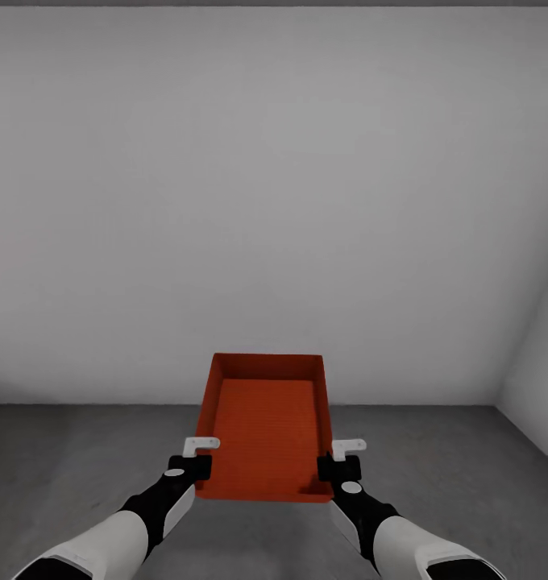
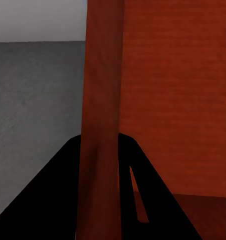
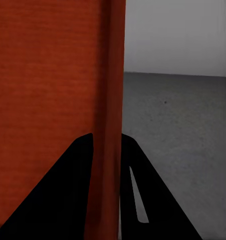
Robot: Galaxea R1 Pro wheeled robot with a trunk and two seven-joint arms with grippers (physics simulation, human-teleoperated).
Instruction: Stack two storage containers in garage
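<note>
One orange-red storage container [image 1: 266, 427] hangs in the air in front of me, open side up and empty, carried between both arms. My left gripper [image 1: 200, 455] is shut on its left wall near the front corner. On the opposite wall my right gripper [image 1: 340, 457] is shut in the same way. In the left wrist view the container wall [image 2: 100, 115] runs between the black fingers [image 2: 58, 200]. The right wrist view shows the other wall [image 3: 110, 110] pinched between its fingers [image 3: 68, 195]. Below lies the garage's dark grey concrete floor [image 1: 80, 459].
A plain white-grey wall [image 1: 266, 201] stands straight ahead, meeting the concrete a short way beyond the container. A second wall [image 1: 540, 379] closes the corner at the right. Open concrete [image 3: 177, 125] spreads to both sides.
</note>
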